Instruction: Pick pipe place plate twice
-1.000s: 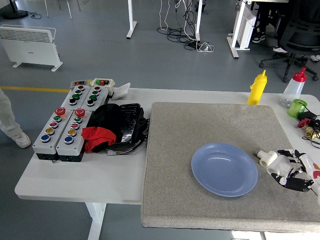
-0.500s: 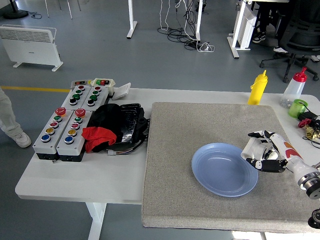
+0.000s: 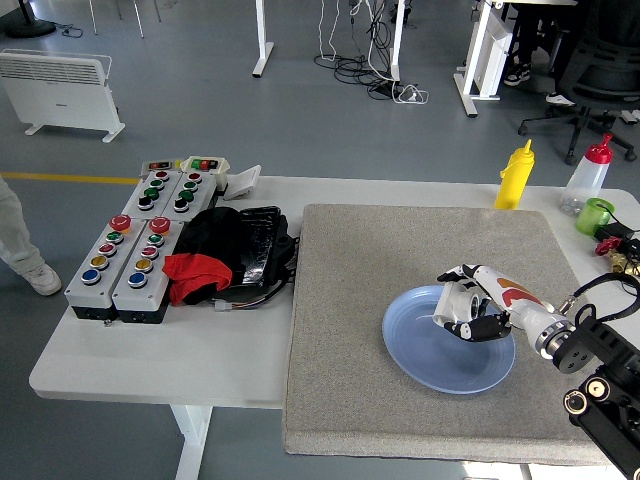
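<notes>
Head view: right hand [image 3: 468, 312] over the right part of the blue plate [image 3: 420, 350], fingers curled round a white pipe piece [image 3: 452, 305], only partly visible. Plate sits on the grey mat [image 3: 400, 250], near-right. Left arm not seen. To do well: lower toward plate centre, then release w/o tipping the rim.

We see the right hand [image 3: 472, 310] over the blue plate [image 3: 420, 350], its fingers [image 3: 452, 322] curled around a white pipe piece [image 3: 462, 298] above the plate's right half. The plate lies on a grey mat [image 3: 360, 290] covering the counter [image 3: 130, 360]. Left of the mat sit button boxes [image 3: 135, 250] and a black and red bundle [image 3: 225, 252]. Beyond the mat's far right corner stand a yellow bottle [image 3: 515, 176] and a clear red-capped bottle [image 3: 586, 176].
</notes>
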Controlling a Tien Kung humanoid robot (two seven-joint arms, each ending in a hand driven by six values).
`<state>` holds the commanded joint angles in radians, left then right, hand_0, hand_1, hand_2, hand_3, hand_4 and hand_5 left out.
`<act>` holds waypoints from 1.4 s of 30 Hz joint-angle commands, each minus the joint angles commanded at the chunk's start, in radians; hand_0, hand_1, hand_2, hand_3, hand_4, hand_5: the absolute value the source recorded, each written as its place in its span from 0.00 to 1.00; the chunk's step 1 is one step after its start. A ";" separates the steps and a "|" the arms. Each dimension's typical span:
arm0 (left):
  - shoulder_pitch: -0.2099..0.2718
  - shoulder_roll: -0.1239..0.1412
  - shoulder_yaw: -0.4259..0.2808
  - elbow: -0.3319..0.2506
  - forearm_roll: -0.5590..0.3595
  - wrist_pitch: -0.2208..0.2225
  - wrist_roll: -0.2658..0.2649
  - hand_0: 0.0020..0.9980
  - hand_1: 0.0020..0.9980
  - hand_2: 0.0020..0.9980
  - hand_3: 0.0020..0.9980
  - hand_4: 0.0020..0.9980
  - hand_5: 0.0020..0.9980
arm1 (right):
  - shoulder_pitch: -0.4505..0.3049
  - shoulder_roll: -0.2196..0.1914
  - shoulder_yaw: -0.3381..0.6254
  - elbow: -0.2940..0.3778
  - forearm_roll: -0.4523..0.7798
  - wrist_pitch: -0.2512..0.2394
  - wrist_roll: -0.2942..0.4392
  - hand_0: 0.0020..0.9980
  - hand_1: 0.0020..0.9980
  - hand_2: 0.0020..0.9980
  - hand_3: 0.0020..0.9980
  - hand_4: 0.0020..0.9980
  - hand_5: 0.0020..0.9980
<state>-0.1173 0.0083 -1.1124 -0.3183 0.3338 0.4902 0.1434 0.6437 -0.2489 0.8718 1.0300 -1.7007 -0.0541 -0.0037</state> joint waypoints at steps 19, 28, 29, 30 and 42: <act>-0.005 -0.002 0.000 0.001 -0.012 0.004 -0.001 0.62 0.62 0.60 0.68 0.45 1.00 | 0.034 0.005 -0.022 -0.060 -0.034 0.021 -0.027 0.93 0.88 0.99 0.98 0.77 0.19; -0.007 -0.003 -0.009 0.000 0.011 0.000 0.018 0.62 0.59 0.60 0.69 0.46 1.00 | 0.012 -0.020 0.083 -0.023 -0.025 0.024 -0.026 0.97 0.90 1.00 1.00 0.77 0.20; -0.008 -0.003 -0.009 0.000 0.012 0.000 0.019 0.62 0.59 0.60 0.69 0.46 1.00 | 0.012 -0.021 0.087 -0.022 -0.025 0.024 -0.026 0.97 0.90 1.00 1.00 0.77 0.20; -0.008 -0.003 -0.011 0.000 0.017 -0.002 0.025 0.62 0.59 0.60 0.69 0.46 1.00 | 0.011 -0.029 0.108 -0.017 -0.025 0.026 -0.028 0.97 0.90 1.00 1.00 0.77 0.20; -0.002 -0.004 -0.026 -0.002 0.068 -0.002 0.068 0.59 0.48 0.60 0.69 0.46 1.00 | -0.003 -0.072 0.195 -0.081 -0.042 0.059 -0.060 0.95 0.88 0.97 0.94 0.78 0.25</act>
<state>-0.1193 0.0038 -1.1386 -0.3200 0.4019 0.4878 0.2113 0.6411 -0.3205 1.0669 0.9492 -1.7429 0.0046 -0.0638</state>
